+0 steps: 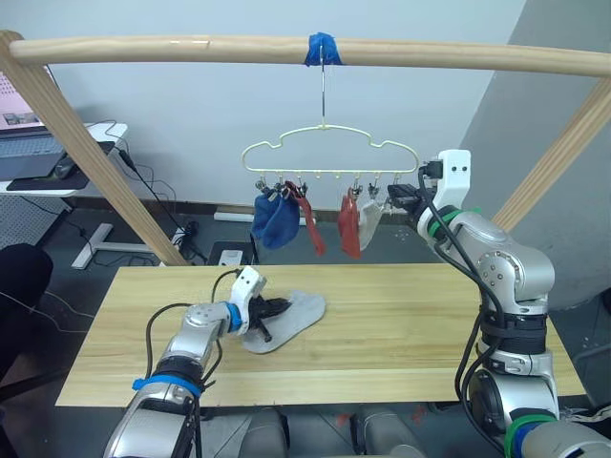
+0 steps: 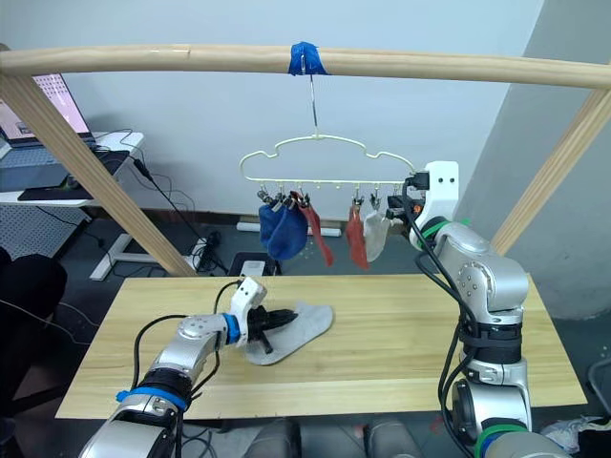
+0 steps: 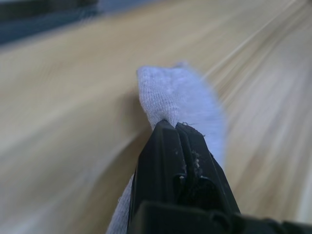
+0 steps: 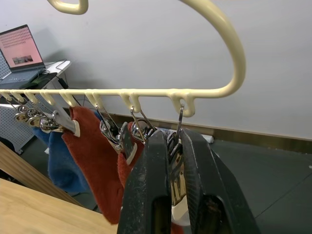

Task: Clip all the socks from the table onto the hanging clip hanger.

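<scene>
We see the clip hanger point(image 1: 329, 157) hanging by its hook from a wooden pole point(image 1: 191, 50) at a wrap of blue tape point(image 1: 323, 48), above the far edge of the table point(image 1: 401, 334). Five socks already hang from its row of clips: two blue socks point(image 1: 276, 221) bunched together toward the left end, a rust red sock point(image 1: 311, 227) just beside them, then another rust red sock point(image 1: 348, 227) and a light grey sock point(image 1: 368, 221) touching each other further right. Our right gripper point(image 4: 174, 146) is raised to the right end of the hanger, its two black fingers point(image 4: 151, 185) pressed narrowly together on the last metal clip point(image 4: 178, 127), which dangles from the end loop of the cream wire. The last grey sock point(image 1: 286, 320) lies on the table near its middle, a little to the left, flat for the most part with one end gathered up. Our left gripper point(image 3: 176, 127) reaches down to it, fingers closed tight on a pinched fold of the grey knit, with the rest of the sock trailing onto the planks. Beyond the frame on the left stands a desk point(image 1: 48, 181) with an open laptop point(image 1: 24, 119) on it, and cables run down to the floor behind.
</scene>
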